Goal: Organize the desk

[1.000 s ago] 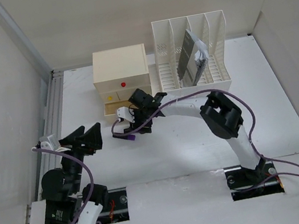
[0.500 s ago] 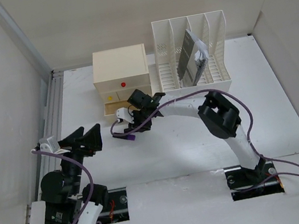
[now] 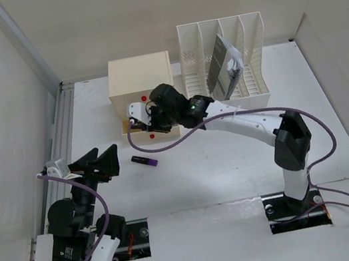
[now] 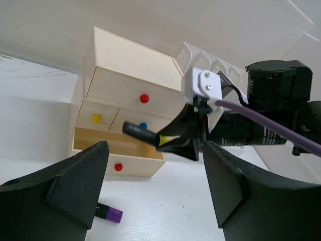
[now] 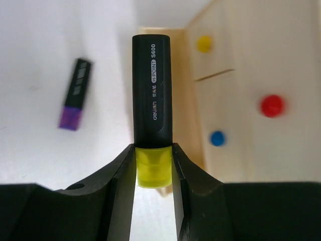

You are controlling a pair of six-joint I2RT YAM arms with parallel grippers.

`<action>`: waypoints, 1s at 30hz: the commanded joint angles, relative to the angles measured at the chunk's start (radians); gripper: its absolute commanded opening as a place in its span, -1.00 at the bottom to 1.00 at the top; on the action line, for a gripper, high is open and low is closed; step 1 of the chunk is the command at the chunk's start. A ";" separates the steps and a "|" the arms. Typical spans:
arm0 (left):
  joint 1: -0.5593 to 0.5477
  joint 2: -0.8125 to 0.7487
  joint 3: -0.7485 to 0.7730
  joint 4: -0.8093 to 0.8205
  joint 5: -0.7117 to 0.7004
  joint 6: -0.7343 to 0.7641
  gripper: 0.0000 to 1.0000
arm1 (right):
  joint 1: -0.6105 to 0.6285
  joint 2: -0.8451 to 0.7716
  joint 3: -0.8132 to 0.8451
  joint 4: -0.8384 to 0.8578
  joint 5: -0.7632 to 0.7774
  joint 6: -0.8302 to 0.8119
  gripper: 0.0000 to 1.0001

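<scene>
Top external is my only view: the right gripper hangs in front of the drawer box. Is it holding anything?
Observer: Yes. The right wrist view shows the right gripper shut on a highlighter, pinched at its yellow end.
Reviewer: Is any drawer open?
Observer: The left wrist view shows the bottom drawer pulled out of the drawer box.
Reviewer: Where is the highlighter relative to it?
Observer: In that view its black end sits just above the open drawer, not yet inside.
</scene>
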 commanded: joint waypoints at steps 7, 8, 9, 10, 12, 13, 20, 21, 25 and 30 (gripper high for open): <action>-0.004 0.001 -0.001 0.035 0.007 0.008 0.46 | -0.001 0.045 -0.013 0.156 0.387 0.046 -0.97; -0.004 0.001 -0.001 0.035 0.007 0.008 0.46 | -0.001 0.055 -0.013 0.156 0.387 0.046 -0.97; -0.004 0.001 -0.001 0.035 0.007 0.008 0.48 | -0.001 0.055 -0.013 0.156 0.397 0.046 -0.97; -0.004 0.001 -0.001 0.035 0.007 0.008 0.48 | -0.001 0.066 -0.004 0.156 0.414 0.046 -0.97; -0.004 0.001 -0.001 0.035 0.007 0.008 0.48 | -0.001 0.080 -0.004 0.165 0.439 0.035 -0.94; -0.004 0.001 -0.001 0.035 0.007 0.008 0.48 | -0.001 0.094 0.005 0.165 0.448 0.035 -0.92; -0.004 0.001 -0.001 0.035 0.007 0.008 0.48 | -0.001 0.132 0.005 0.165 0.482 0.026 0.02; -0.004 0.001 -0.001 0.035 0.007 0.008 0.48 | -0.001 0.132 0.005 0.165 0.482 0.026 0.05; -0.004 0.001 -0.001 0.035 0.007 0.008 0.48 | -0.001 0.108 0.005 0.156 0.411 0.035 0.05; -0.004 0.001 -0.001 0.035 0.007 0.008 0.48 | -0.001 0.068 0.014 0.085 0.093 0.079 -0.06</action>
